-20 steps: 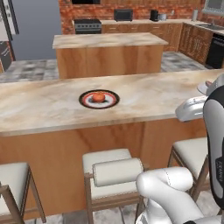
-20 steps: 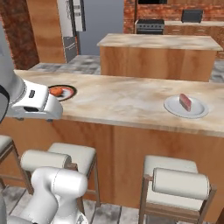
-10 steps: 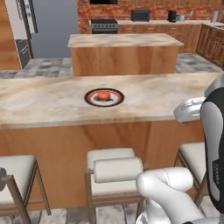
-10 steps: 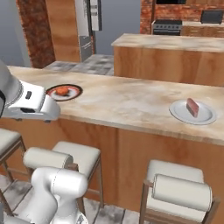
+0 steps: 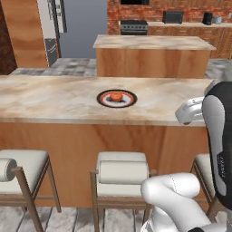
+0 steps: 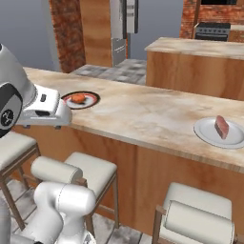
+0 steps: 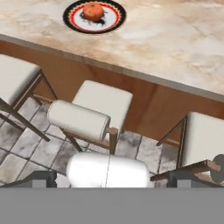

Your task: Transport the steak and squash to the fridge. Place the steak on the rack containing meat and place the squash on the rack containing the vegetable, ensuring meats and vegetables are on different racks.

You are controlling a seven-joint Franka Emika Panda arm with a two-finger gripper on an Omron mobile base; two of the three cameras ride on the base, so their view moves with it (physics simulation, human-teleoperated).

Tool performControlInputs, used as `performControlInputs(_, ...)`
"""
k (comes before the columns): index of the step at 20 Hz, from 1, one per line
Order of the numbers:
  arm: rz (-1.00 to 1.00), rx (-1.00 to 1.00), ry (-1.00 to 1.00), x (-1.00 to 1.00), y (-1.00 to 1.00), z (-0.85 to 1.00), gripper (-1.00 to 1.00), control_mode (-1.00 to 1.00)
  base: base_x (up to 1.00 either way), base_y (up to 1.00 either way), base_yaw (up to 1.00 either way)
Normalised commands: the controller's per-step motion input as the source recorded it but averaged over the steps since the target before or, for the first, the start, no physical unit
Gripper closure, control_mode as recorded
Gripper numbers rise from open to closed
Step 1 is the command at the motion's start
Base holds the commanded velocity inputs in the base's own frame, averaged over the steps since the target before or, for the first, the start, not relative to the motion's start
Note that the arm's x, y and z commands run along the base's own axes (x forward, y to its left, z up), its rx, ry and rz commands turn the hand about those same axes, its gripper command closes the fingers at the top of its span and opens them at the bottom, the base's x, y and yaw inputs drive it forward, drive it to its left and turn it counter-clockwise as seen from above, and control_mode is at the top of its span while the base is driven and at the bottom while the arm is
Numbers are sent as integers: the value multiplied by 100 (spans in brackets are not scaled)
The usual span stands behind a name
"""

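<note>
Evidently nothing was picked up yet: the two-finger gripper point(image 7: 109, 178) stood wide and empty, needing to reach the round orange squash point(image 7: 92, 11) on its black-rimmed plate point(image 7: 114, 17).

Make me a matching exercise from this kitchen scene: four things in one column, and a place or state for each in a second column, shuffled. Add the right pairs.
Things:
1. squash
2. steak
3. gripper
4. fridge

Places or states:
A. on a plain white plate
B. jaws open, over the stools in front of the counter
C. on a plate with a dark, red-trimmed rim
D. door open, beyond the counter

Pairs: 1-C, 2-A, 3-B, 4-D
</note>
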Motion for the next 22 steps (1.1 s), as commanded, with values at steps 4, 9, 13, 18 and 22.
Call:
performControlInputs(4,9,0,6,100,5,-11,-100,-100,0,0,0)
performControlInputs(9,0,-4,1,91,28,-2,-100,-100,0,0,0)
performControlInputs(13,0,-2,1,81,30,-7,-100,-100,0,0,0)
performControlInputs(18,0,0,0,78,31,-14,-100,-100,0,0,0)
performControlInputs(22,0,0,2,75,17,-24,-100,-100,0,0,0)
